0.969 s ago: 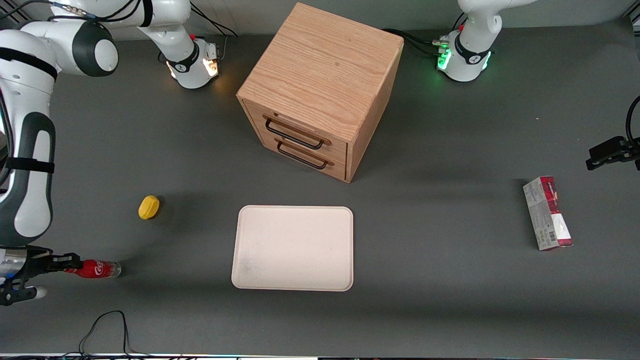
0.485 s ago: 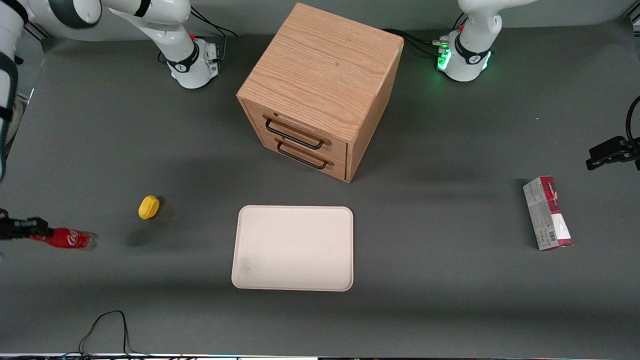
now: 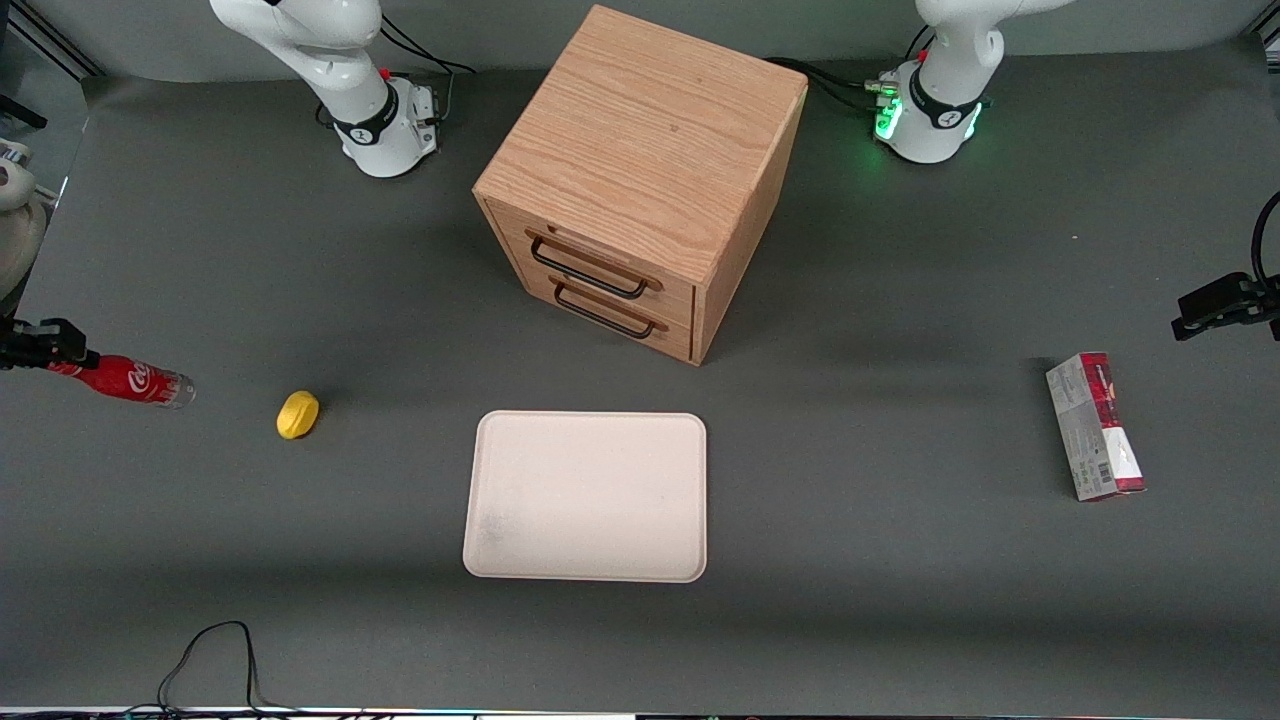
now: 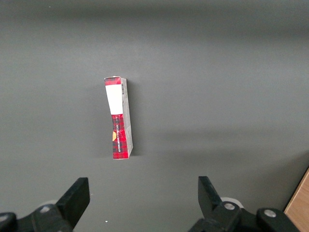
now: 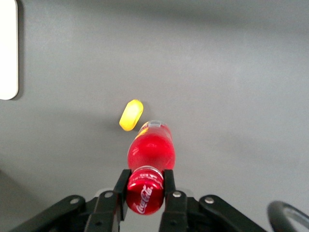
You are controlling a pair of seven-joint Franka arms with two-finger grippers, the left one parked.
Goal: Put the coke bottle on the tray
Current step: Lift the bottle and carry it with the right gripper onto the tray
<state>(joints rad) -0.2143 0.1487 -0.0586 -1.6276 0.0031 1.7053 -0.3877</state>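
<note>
Bottle (image 5: 148, 153) clamped at the cap in my gripper (image 5: 145, 186), lifted; carry stage; tray (image 3: 586, 497) well off, needs a long traverse.

Arm bases: glossy white shells at the top of the front frame, each with a black ring band and black cables. The working base (image 3: 385, 125) is unlit; the parked base (image 3: 930, 115) glows green. Gripper (image 3: 45, 345) (image 5: 145, 181): matte black with silver screw heads, at the working arm's end of the table, clamped on the coke bottle (image 3: 130, 381) (image 5: 149, 150) cap.
</note>
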